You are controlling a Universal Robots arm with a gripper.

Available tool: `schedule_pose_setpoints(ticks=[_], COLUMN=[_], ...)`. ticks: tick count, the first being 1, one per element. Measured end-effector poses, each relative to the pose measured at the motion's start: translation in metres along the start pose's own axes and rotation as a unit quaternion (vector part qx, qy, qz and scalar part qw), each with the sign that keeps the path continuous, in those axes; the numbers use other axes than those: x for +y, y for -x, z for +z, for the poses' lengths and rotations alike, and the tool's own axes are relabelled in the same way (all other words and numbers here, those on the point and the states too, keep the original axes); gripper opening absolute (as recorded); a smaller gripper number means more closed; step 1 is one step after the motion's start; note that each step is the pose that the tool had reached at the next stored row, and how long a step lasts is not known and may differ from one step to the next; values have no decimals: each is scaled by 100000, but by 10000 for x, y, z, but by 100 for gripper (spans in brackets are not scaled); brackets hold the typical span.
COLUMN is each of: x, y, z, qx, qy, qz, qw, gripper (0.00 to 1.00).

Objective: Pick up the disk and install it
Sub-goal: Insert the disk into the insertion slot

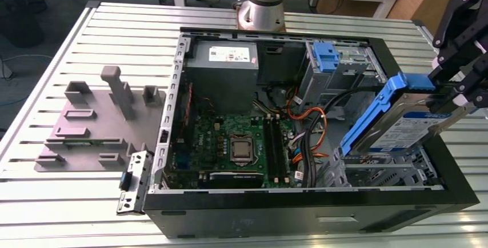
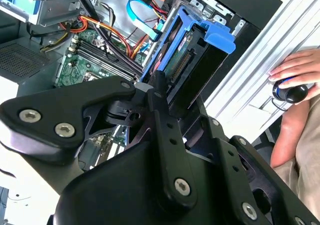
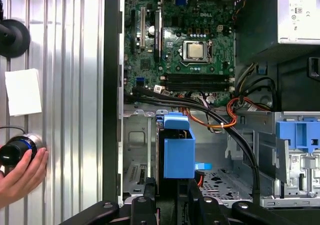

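In the exterior view the disk [image 1: 404, 127], silver-grey with a white-and-blue label and blue carrier rails, hangs tilted over the metal drive cage [image 1: 381, 171] at the front right corner of the open computer case [image 1: 305, 211]. Its lower end dips toward the cage. My gripper [image 1: 451, 96] is shut on its raised end, at the exterior view's right edge. In both wrist views the disk [image 2: 200, 55] [image 3: 178, 152] sticks out edge-on from between my black fingers [image 2: 156, 92] [image 3: 148, 197], with its blue rail facing the camera.
Inside the case are a green motherboard [image 1: 228, 145], a grey power-supply box [image 1: 221, 59], an upright blue latch piece [image 1: 324, 59] and orange and black cables [image 1: 312, 116]. A grey fixture plate [image 1: 91, 128] lies on the slatted table. A person's hand [image 3: 20, 172] rests on a knob beside the case.
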State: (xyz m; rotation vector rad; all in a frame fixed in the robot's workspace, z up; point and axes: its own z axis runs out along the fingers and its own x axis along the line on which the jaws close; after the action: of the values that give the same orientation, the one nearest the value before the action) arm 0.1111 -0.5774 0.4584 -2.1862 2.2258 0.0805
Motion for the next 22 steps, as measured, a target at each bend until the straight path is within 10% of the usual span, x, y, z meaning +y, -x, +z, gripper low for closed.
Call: schedule_pose_setpoints(ticks=[22], x=[-15], y=[-3], z=[58], qx=[-13], qy=[-27], qz=[522], qw=[99999], gripper=[35])
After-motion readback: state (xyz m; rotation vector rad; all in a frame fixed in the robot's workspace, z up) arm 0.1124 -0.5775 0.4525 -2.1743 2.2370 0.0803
